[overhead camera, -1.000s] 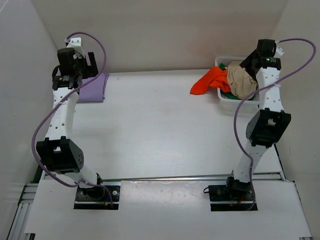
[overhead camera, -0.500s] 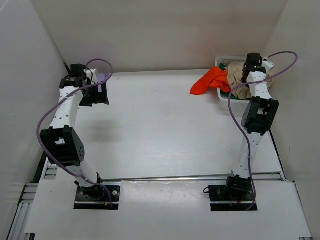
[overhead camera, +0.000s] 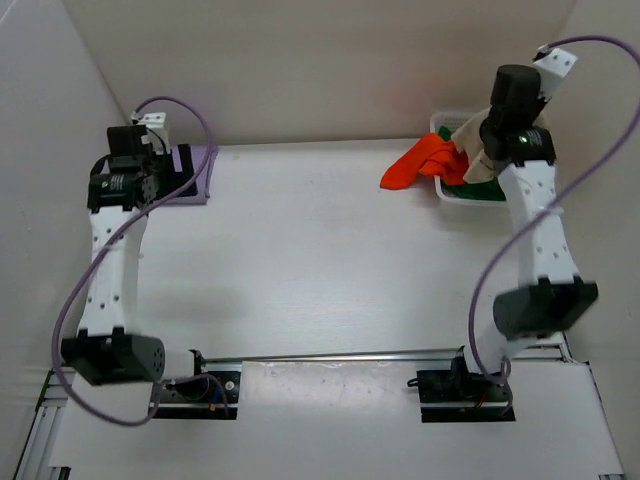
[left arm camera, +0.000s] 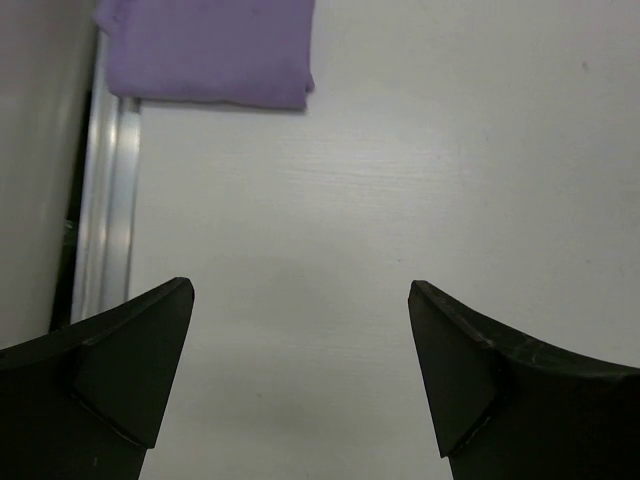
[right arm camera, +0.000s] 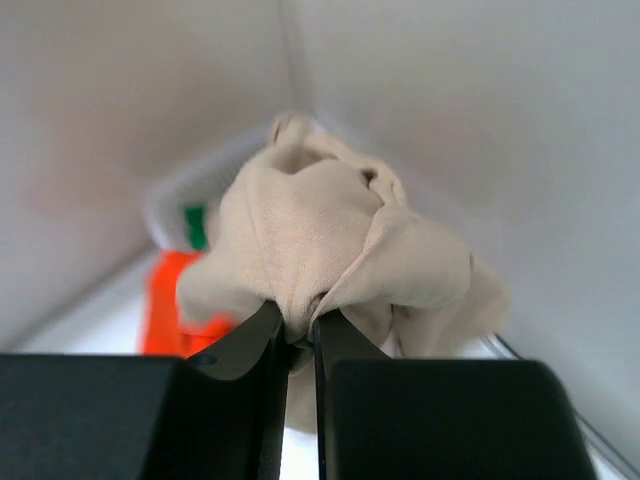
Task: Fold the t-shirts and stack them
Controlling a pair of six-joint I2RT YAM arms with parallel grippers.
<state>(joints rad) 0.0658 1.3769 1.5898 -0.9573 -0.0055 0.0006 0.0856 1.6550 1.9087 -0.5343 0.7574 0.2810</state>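
My right gripper [right arm camera: 298, 325] is shut on a bunch of the beige t-shirt [right arm camera: 320, 230], which hangs lifted above the basket [overhead camera: 478, 150]. In the top view the right gripper [overhead camera: 487, 140] is at the far right corner. The orange-red t-shirt [overhead camera: 418, 162] spills from the basket onto the table, and the green t-shirt [overhead camera: 482, 189] lies inside it. A folded lavender t-shirt [left arm camera: 210, 50] lies flat at the far left [overhead camera: 190, 165]. My left gripper [left arm camera: 300, 370] hovers open just in front of the lavender shirt, over bare table, with nothing between its fingers [left arm camera: 130, 370].
The white mesh basket [overhead camera: 462, 198] stands at the far right against the wall. White walls close in the back and both sides. A metal rail [left arm camera: 105, 210] runs along the table's left edge beside the lavender shirt.
The right gripper shut on the beige shirt in the basket and lifted it upward. The left arm pulled back a little from the lavender shirt, still open.
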